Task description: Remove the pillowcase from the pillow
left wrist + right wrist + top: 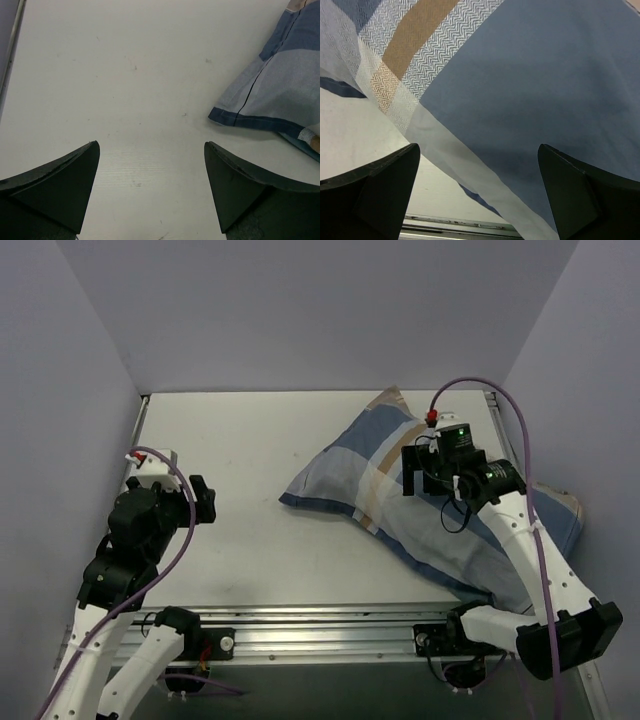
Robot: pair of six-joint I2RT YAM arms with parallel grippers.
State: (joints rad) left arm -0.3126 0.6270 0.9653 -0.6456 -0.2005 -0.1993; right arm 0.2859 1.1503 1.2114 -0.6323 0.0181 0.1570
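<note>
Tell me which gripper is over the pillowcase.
The right gripper: its open fingers hang above the pillowcase. The left gripper, also open, is over bare table, with the cloth off to one side.

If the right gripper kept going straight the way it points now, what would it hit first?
Most likely the pillowcase: the right gripper, fingers open, aims at its dark blue panel; how far off is unclear.

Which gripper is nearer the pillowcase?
Right. The right gripper hangs open directly above the pillowcase; the left gripper is open over bare table, apart from its nearest corner.
</note>
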